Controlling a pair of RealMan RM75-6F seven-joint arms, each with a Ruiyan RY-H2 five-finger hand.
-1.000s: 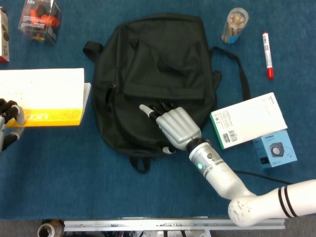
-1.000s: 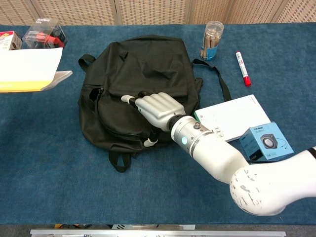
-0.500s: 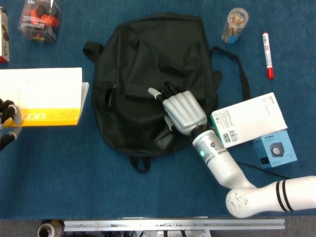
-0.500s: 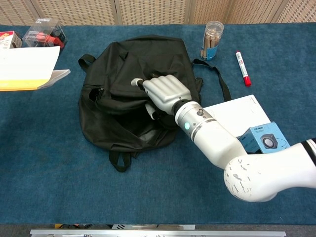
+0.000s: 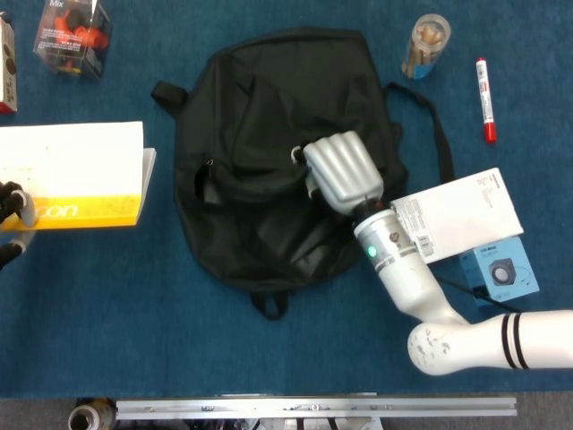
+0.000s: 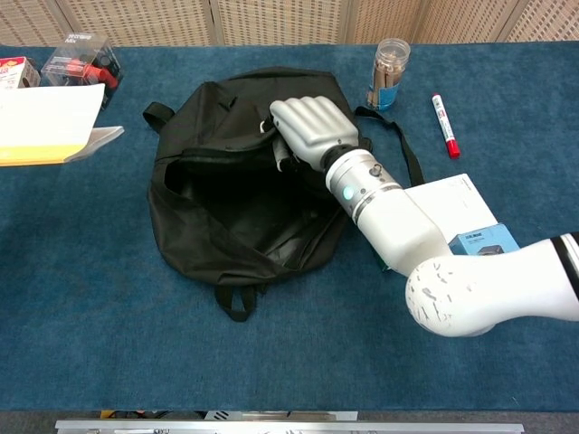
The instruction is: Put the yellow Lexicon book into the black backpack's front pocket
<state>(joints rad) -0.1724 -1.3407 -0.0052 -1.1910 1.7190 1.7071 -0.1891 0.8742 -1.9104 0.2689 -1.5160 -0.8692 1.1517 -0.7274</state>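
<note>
Since a second ago the right hand (image 6: 312, 129) has travelled up the black backpack (image 5: 269, 170) from its lower middle to the upper part, dragging the front flap with it, so the front pocket (image 6: 231, 194) now gapes open as a dark mouth in the chest view. Its fingers are curled over and bunched on a fold of the black fabric, knuckles up, holding the flap lifted; the silver forearm runs off toward the lower right of the frame.

Over at the left edge the yellow Lexicon book (image 5: 72, 175) is held up in the air, roughly level, white cover with a yellow band along its lower side, its long axis running left to right and its right end pointing toward the backpack, well apart from it. It has moved a little leftward compared with before. The left hand (image 5: 12, 215) shows only as dark fingertips at the book's lower left corner; it seems to be holding that corner, though most of the hand is cut off by the frame.

To the right of the backpack a white box (image 5: 461, 215) lies partly under the right arm, with a blue box (image 5: 501, 273) just below it. A red marker (image 5: 484, 98) and a clear jar (image 5: 425, 45) sit at upper right.
</note>
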